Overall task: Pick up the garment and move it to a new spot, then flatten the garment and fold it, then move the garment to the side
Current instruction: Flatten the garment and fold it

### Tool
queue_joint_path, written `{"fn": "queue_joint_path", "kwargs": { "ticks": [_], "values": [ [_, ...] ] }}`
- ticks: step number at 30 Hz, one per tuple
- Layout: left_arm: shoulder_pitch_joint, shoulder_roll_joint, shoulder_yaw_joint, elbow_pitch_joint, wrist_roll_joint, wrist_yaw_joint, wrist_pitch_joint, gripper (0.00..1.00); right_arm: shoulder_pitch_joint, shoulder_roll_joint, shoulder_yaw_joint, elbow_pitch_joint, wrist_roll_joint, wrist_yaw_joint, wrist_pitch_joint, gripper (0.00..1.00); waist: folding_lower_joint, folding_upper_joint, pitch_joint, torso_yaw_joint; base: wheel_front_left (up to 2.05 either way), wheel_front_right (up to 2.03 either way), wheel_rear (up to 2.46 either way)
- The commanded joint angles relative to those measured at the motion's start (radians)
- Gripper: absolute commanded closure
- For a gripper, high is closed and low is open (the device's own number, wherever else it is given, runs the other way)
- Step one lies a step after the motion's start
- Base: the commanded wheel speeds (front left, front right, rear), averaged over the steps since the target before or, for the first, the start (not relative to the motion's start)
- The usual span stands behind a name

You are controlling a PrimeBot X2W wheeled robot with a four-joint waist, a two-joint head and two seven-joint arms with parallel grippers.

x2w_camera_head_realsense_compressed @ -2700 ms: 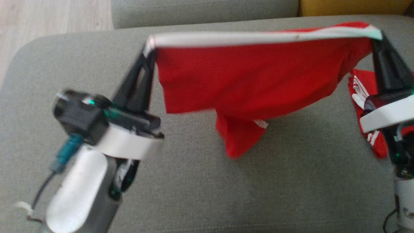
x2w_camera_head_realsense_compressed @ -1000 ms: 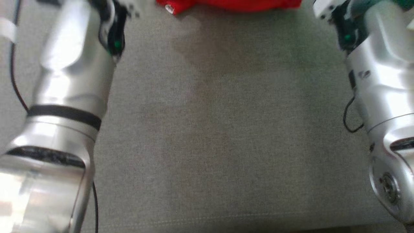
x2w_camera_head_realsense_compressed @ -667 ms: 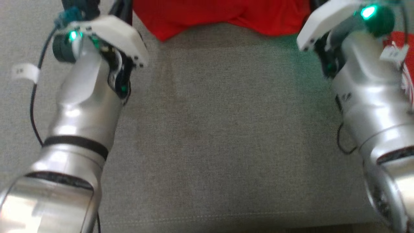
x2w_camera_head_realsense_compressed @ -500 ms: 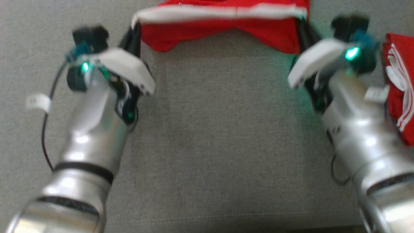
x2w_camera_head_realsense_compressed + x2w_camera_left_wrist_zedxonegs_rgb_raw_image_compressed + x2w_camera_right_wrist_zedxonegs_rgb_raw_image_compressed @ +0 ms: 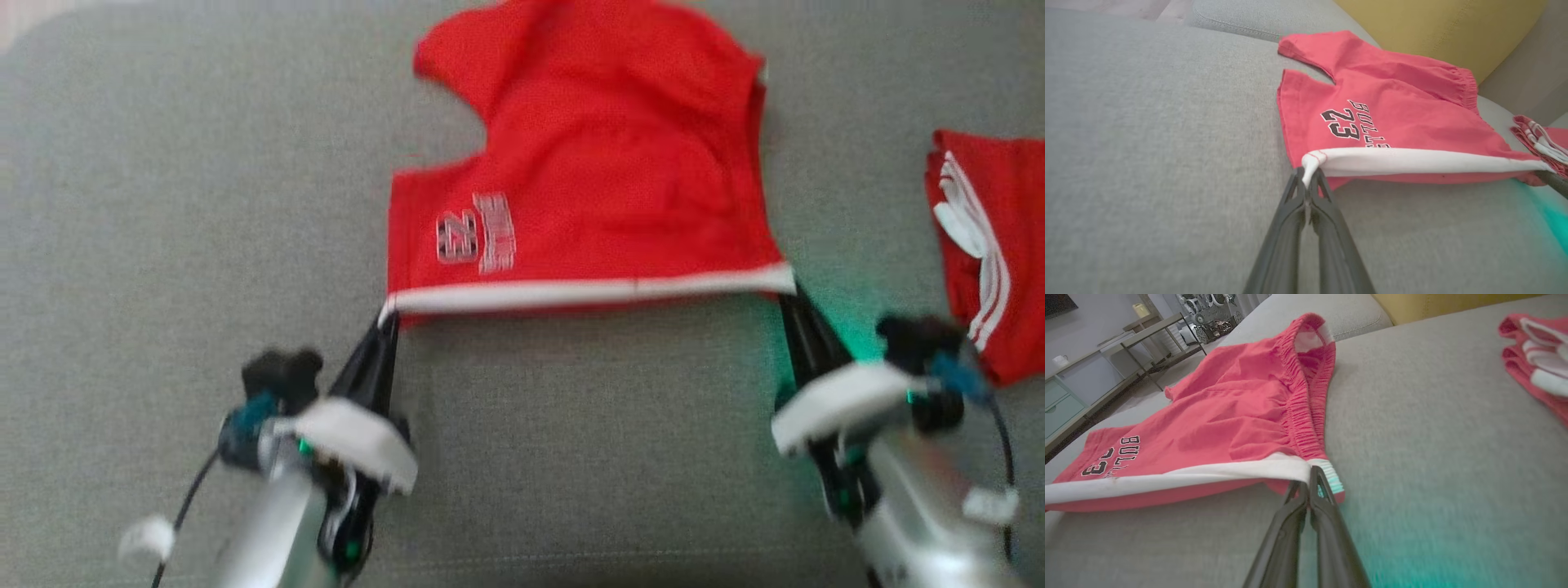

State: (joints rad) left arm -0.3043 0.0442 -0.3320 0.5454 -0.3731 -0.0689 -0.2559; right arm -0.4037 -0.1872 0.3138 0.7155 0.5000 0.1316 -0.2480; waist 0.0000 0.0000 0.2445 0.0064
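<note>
Left hand (image 5: 385, 317), right hand (image 5: 787, 292) pinch shorts (image 5: 604, 180); folded clothes (image 5: 984, 245) near right.

Folded red striped cloth (image 5: 1020, 237) lies on grey sofa (image 5: 163, 204)

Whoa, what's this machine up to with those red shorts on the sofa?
A two-armed robot is laying out the shorts. Its left claw and right claw are each shut on one end of the white-trimmed edge, which is stretched between them. The rest of the shorts lies spread on the grey sofa. A second red garment sits off to the robot's right, apart from the shorts.
</note>
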Motion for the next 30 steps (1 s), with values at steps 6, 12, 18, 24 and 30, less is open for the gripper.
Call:
{"fn": "queue_joint_path", "kwargs": {
  "ticks": [6,12,18,24,30],
  "values": [
    [0.198,0.079,0.078,-0.228,-0.011,0.053,0.010,1.00,0.270,0.017,-0.113,-0.249,-0.065,-0.001,0.076,1.00,0.0000,0.0000,-0.100,0.002,0.00,0.00,0.00],
    [0.390,0.110,0.096,-0.462,-0.022,0.133,0.106,1.00,0.504,0.084,-0.225,-0.517,-0.151,-0.001,0.227,1.00,0.0000,0.0000,-0.152,0.003,0.00,0.00,0.00],
    [0.494,0.124,0.100,-0.636,-0.023,0.188,0.177,1.00,0.645,0.123,-0.272,-0.725,-0.195,-0.001,0.352,1.00,0.0000,0.0000,-0.173,0.003,0.00,0.00,0.00],
    [0.468,0.150,0.101,-0.674,-0.013,0.188,0.203,1.00,0.652,0.135,-0.280,-0.800,-0.204,-0.001,0.414,1.00,0.0000,0.0000,-0.170,0.000,0.00,0.00,0.00],
    [0.295,0.155,0.090,-0.618,-0.023,0.132,0.204,1.00,0.547,0.137,-0.260,-0.792,-0.192,-0.001,0.448,1.00,0.0000,0.0000,-0.128,0.002,0.00,0.00,0.00]
  ]
}}
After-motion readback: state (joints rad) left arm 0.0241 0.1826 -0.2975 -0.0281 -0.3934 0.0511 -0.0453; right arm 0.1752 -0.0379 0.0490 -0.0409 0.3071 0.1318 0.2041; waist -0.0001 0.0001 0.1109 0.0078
